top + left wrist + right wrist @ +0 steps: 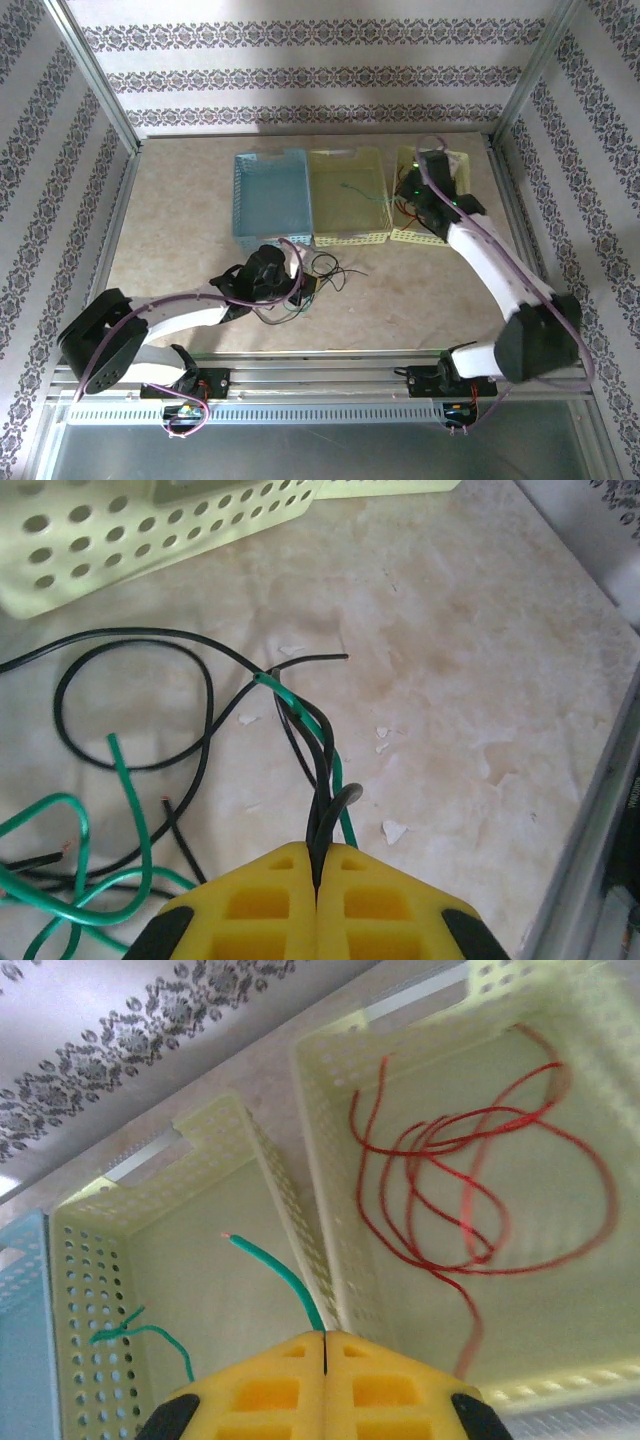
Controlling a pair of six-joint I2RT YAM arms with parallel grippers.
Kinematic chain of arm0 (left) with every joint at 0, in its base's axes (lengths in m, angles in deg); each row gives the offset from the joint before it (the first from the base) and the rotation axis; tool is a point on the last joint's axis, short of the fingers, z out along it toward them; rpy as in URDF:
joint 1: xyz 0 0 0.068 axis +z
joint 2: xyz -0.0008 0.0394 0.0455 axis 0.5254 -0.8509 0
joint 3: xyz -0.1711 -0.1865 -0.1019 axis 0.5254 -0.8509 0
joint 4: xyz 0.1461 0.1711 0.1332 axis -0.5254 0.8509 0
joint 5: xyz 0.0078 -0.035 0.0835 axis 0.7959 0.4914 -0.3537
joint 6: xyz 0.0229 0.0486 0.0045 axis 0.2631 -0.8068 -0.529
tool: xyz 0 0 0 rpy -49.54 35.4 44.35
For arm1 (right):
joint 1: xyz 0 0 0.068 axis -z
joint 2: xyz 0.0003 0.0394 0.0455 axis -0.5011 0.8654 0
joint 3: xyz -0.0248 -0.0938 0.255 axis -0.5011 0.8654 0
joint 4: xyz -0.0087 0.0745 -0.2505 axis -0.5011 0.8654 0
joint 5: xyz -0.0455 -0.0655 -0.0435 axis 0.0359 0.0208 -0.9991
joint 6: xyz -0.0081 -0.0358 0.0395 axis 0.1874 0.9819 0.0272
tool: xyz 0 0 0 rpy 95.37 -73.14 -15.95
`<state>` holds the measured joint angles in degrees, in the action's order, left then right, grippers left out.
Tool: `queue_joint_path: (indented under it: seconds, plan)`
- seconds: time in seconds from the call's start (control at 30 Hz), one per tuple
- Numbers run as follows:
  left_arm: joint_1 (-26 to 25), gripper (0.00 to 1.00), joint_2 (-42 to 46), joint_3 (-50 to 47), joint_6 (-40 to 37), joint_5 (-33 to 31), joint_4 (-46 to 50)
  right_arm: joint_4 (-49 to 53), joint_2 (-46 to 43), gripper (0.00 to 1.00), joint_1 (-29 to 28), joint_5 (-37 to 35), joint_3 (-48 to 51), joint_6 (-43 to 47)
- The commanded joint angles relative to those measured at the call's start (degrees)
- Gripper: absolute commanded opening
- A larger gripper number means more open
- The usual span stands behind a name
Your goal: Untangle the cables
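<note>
Both left end effector [318, 865], right end effector [325, 1338] pinch cables [325, 770], ends hidden.

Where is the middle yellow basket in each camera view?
Top external: middle yellow basket, centre, right of the blue basket.
Left wrist: its perforated wall, top left corner.
Right wrist: basket left of centre, green cable inside.
Shared landmark: the marbled table.

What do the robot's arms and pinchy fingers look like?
The left arm and right arm are white tubes with black joints, each carrying a thick purple cable. The left gripper and right gripper have bright yellow fingers with square hollows and black corners.
</note>
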<state>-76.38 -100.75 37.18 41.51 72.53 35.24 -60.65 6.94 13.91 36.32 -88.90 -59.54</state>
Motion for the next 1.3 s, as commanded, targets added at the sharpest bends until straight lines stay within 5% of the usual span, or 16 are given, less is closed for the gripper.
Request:
queue_joint_path:
  seconds: [0.0, 0.1, 0.17, 0.2, 0.3, 0.53, 0.73, 0.83, 1.03, 1.27]
  plan:
    - [-1.4, 0.20, -2.0, 3.8, -2.6, -4.1, -2.8, -11.2, 6.7, 0.00, -2.0, 0.1, -3.4, -3.0]
    - [-1.5, 0.53, -2.6, 5.2, -3.2, -5.6, -2.2, -13.5, 11.8, 0.00, -3.6, 4.8, -3.6, -3.6]
    - [-1.6, 0.69, -1.3, 5.7, -3.6, -8.0, -0.8, -13.7, 12.9, 0.26, -4.3, 8.3, -2.8, -3.2]
    - [-1.6, 0.72, -0.1, 5.9, -3.9, -9.7, 0.6, -13.3, 12.6, 0.38, -4.7, 9.3, -2.0, -2.7]
    - [-1.6, 0.79, 4.1, 6.4, -4.3, -15.5, 6.5, -11.3, 9.0, 0.49, -5.9, 8.4, 1.1, -0.2]
    - [-1.5, 0.83, 10.0, 7.8, -2.6, -24.1, 25.6, -3.3, -2.4, 0.57, -8.2, 6.6, 6.8, 8.0]
    - [-1.5, 0.79, 10.1, 6.6, 1.7, -23.6, 33.0, 2.7, -7.3, 0.54, -14.6, 12.3, 10.8, 15.5]
    - [-1.5, 0.78, 9.0, 6.1, 2.0, -20.9, 32.5, 2.3, -8.0, 0.49, -15.7, 20.8, 13.8, 15.7]
    - [-1.5, 0.77, 6.2, 6.0, 2.0, -22.6, 29.7, 2.6, -2.1, 0.42, -20.5, 33.4, 13.6, 17.4]
    - [-1.5, 0.70, 2.5, 7.3, 5.6, -29.7, 29.9, 3.9, 9.2, 0.45, -26.4, 36.2, 7.8, 18.6]
